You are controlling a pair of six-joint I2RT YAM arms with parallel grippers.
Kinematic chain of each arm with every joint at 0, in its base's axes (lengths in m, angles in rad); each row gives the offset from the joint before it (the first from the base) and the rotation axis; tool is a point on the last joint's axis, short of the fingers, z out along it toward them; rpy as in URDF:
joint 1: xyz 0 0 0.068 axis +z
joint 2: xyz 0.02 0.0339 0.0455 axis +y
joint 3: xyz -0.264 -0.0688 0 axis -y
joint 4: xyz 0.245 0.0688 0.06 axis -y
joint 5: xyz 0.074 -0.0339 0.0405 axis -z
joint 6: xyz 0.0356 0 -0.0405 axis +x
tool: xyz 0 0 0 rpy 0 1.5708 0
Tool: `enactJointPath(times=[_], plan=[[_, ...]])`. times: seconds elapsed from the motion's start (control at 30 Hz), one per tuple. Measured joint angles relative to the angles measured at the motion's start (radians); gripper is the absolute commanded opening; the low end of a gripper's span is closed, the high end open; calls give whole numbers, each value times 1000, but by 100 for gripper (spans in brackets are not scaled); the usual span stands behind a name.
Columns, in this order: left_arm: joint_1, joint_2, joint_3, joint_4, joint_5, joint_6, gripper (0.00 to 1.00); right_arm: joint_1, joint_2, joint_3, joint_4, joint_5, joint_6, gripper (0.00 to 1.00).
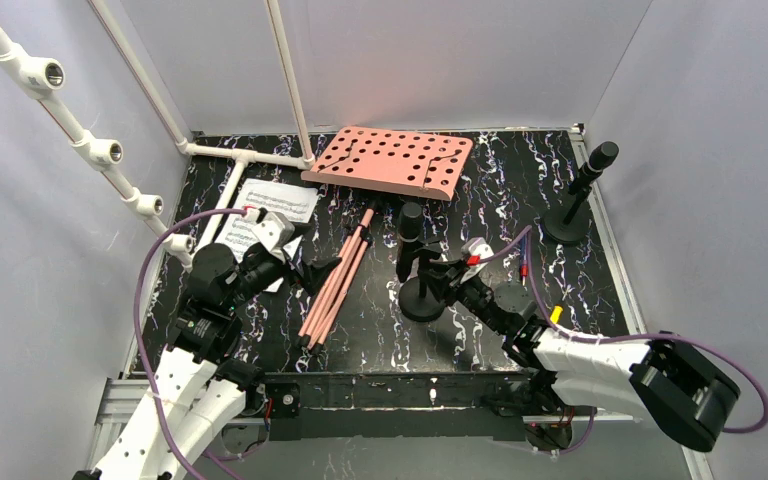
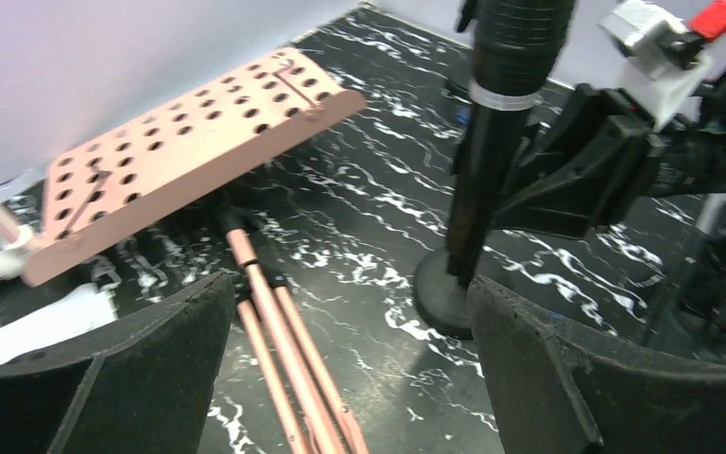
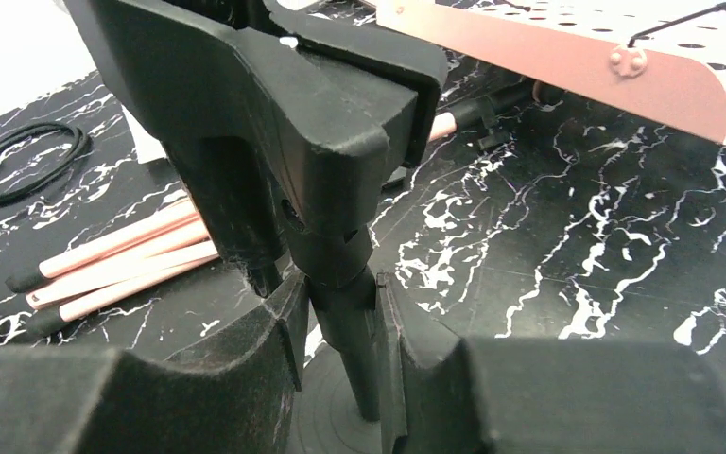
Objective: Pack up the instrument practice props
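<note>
The salmon-pink music desk [image 1: 390, 160], a metal plate punched with rows of round holes, lies face up at the middle of the far edge of the black marbled table [image 1: 520, 200]. Its thin pink tripod legs [image 1: 332, 280] are folded into one bundle (black tips at the near end) and run from it toward the near edge, left of centre. White sheet-music pages [image 1: 278, 200] lie near the far-left corner, partly under the left arm. The left gripper [image 2: 345, 312] hangs above the folded legs with its jaws spread wide and nothing between them. A black microphone [image 1: 411, 225] is held upright with its round base [image 1: 418, 303] just off the table near the centre, and the right gripper [image 3: 338, 322] is clamped on its thin stem just above that base. The second microphone [image 1: 590, 170] stands near the far-right corner.
</note>
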Motion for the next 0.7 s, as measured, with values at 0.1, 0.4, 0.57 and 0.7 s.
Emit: enactJointPath(times=[0.1, 0.4, 0.57, 0.7], plan=[[-8, 48, -3, 28, 93, -12, 89, 73, 79, -1, 99, 66, -3, 12], [-68, 102, -10, 45, 209, -15, 89, 244, 250, 0, 312, 236, -9, 26], [-90, 105, -10, 51, 229, -7, 89, 298, 277, 34, 293, 314, 34, 38], [-94, 112, -10, 51, 232, -4, 89, 329, 274, 64, 230, 343, 85, 51]])
